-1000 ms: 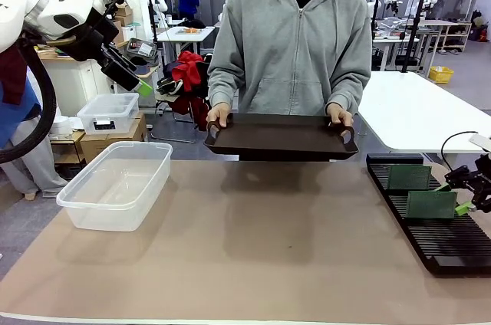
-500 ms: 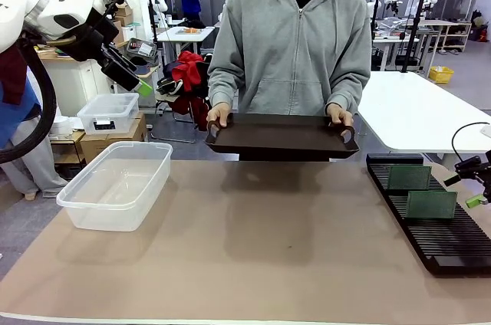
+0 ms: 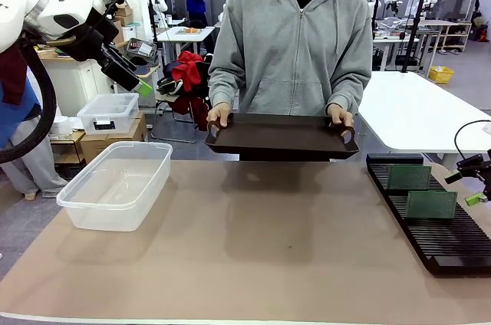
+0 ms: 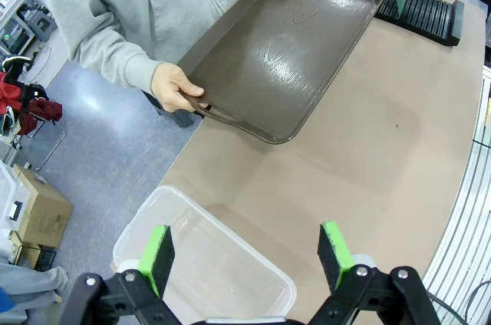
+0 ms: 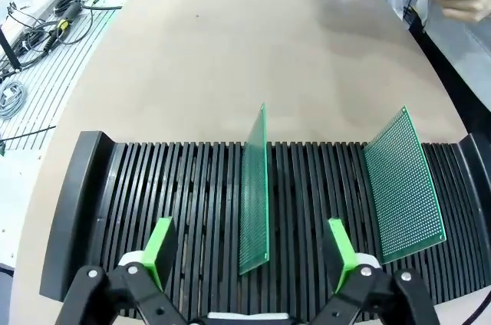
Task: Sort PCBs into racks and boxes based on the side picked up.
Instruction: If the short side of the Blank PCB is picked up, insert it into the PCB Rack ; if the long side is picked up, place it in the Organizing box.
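Two green PCBs stand upright in the slots of the long black rack [image 3: 449, 248] at the right: one farther back [image 3: 409, 177], one nearer [image 3: 431, 204]. My right gripper [image 3: 469, 182] hangs open just right of the nearer board, clear of it. In the right wrist view that PCB [image 5: 255, 191] stands edge-on ahead of the gap of my open right gripper [image 5: 249, 252], the other PCB [image 5: 403, 183] to its right, both in the rack [image 5: 153, 202]. My left gripper [image 3: 136, 72] is raised at the upper left, open and empty [image 4: 247, 252], above the clear box [image 4: 207, 256] [image 3: 115, 183].
Across the table a person holds a dark brown tray [image 3: 280, 137] by its handles above the far edge; it looks bare [image 4: 284, 49]. A small lidded clear container [image 3: 107, 113] sits behind the box. A white table [image 3: 418, 106] stands at the back right.
My right gripper has let go of the nearer PCB, opened, and drawn back to the right. The board stays standing in the rack. The left arm and the tray have not moved.
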Robot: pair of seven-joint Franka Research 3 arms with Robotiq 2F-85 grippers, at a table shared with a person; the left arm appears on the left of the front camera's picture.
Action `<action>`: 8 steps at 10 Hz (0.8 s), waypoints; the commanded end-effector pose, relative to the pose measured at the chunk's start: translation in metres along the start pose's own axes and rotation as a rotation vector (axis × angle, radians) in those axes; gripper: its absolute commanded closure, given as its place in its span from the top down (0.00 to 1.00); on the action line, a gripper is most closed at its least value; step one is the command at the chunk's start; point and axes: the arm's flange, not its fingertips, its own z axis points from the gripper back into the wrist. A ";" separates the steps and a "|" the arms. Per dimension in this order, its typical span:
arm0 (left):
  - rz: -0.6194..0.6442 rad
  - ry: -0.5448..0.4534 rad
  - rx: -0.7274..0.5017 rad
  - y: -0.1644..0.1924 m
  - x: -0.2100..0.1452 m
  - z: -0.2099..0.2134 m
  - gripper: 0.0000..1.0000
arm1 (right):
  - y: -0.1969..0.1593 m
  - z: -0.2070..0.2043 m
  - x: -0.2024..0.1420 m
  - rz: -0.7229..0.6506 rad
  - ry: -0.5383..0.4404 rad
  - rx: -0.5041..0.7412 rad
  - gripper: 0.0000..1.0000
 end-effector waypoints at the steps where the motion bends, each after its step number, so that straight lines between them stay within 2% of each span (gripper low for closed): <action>1: 0.000 0.004 -0.005 -0.001 -0.001 0.000 1.00 | -0.001 0.000 0.000 0.014 0.009 0.017 1.00; 5: 0.000 0.004 -0.005 -0.001 -0.001 0.000 1.00 | -0.001 0.000 -0.001 0.000 0.000 0.001 1.00; 8: 0.000 0.004 -0.005 -0.001 -0.001 0.000 1.00 | 0.023 0.021 0.070 -0.070 -0.004 -0.092 1.00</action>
